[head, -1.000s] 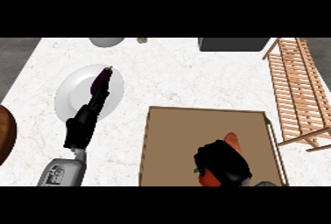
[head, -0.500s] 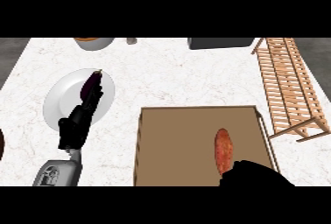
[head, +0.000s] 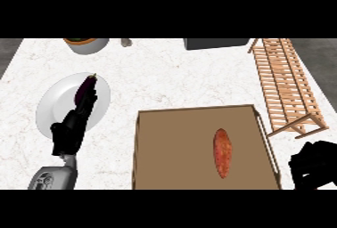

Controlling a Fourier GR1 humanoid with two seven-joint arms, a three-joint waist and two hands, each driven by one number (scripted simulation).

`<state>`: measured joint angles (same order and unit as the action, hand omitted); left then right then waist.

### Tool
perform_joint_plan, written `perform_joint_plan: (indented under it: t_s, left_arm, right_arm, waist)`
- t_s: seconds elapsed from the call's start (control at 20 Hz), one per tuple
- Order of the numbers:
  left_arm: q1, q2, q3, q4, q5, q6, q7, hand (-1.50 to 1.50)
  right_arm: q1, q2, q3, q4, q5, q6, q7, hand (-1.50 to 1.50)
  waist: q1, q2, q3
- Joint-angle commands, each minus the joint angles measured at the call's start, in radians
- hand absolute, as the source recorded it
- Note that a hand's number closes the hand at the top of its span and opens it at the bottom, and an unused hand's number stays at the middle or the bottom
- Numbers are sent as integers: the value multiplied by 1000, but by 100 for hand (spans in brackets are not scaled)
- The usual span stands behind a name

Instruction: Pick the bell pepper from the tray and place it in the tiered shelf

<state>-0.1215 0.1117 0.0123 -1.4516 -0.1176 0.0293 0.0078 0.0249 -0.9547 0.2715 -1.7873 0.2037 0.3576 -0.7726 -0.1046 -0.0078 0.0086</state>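
**Pepper is off the tray, carried by the right hand**

You have a sweet potato point(head: 222, 152) lying lengthwise on the brown tray point(head: 171, 147), right of the tray's middle, seen as a long orange-red shape. Nothing touches it.

Your right hand point(head: 316, 164) shows at the lower right edge, just outside the tray's right rim and below the near foot of the tiered shelf point(head: 286, 84). It is a dark mass there; you cannot tell from this view whether its fingers are spread or curled, and a bit of the red bell pepper shows beneath it.

Your left hand point(head: 71, 131) sits over the white plate point(head: 56, 104) on the left of the desk point(head: 171, 75), fingers stretched out and pointing up the view, holding nothing. A dark purple eggplant point(head: 85, 88) lies on the plate just beyond the fingertips.

The wooden shelf lies along the right side of the desk, well apart from the sweet potato. At the far edge you see a bowl point(head: 87, 44) and a dark box point(head: 216, 43).
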Motion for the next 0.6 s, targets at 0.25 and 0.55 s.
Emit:
perform_joint_plan:
  t_s: [0.25, 0.55]
  left_arm:
    - [7, -7, -19, -21, 0, -12, -4, 0]
    - [-25, -18, -33, -1, -4, -17, -3, 0]
  right_arm:
    - [-7, -232, -393, 276, -419, 182, -285, 150]
    - [-15, -363, -542, 486, -589, 294, -323, 150]
  waist:
    - [34, 3, -3]
    - [72, 12, -4]
